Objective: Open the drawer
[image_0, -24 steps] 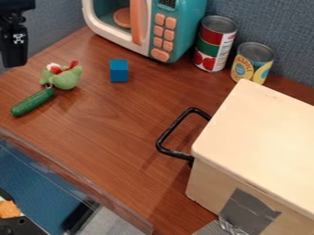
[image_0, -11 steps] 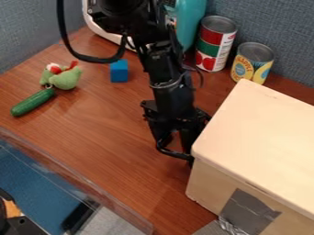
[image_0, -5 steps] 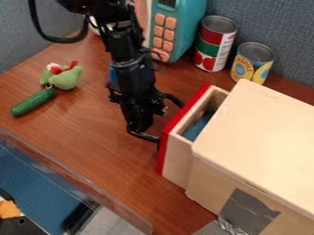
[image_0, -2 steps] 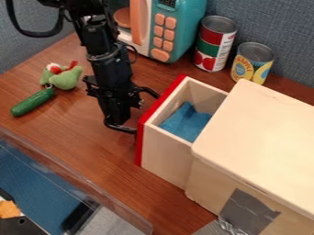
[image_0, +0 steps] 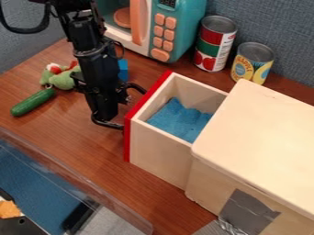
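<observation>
Drawer (image_0: 160,155) sits farther out vs. prev. frame, toward tabletop (image_0: 73,149) near edge; gripper (image_0: 105,114) at handle (image_0: 109,124), can't tell if clamped. Prob. light, stiff, w/ slight drag; best hold mid-bar.

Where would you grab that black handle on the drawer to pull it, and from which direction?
Probably the middle bar of the black handle, coming from above: the handle loops out from the red front, with its bar clear of that face, leaving room for one finger behind it. The gripper hangs down there.
</observation>
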`<state>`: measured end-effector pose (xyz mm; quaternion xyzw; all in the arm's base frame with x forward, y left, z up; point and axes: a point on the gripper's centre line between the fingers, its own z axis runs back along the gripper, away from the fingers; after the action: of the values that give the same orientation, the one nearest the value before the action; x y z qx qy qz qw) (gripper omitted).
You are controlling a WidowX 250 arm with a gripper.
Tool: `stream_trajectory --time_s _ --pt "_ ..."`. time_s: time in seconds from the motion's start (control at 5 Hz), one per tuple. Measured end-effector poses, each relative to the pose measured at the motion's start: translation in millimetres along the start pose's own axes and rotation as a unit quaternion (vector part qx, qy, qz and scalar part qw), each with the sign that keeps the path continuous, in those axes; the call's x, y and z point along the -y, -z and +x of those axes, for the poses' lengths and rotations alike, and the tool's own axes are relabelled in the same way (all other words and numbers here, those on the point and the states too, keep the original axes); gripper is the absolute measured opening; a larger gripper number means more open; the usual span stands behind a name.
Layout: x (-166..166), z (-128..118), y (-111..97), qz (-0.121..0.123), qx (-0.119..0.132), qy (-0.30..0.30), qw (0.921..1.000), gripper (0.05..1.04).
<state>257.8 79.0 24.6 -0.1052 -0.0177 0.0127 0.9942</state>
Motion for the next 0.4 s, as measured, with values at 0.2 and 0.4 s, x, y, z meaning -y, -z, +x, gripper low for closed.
stream_trajectory --time_s 0.2,0.4 --pt "-1 3 -8 -0.001 -0.009 0.032 0.9994 0.408" --pt "-4 11 -25 -0.006 -0.039 0.083 0.9957 0.718"
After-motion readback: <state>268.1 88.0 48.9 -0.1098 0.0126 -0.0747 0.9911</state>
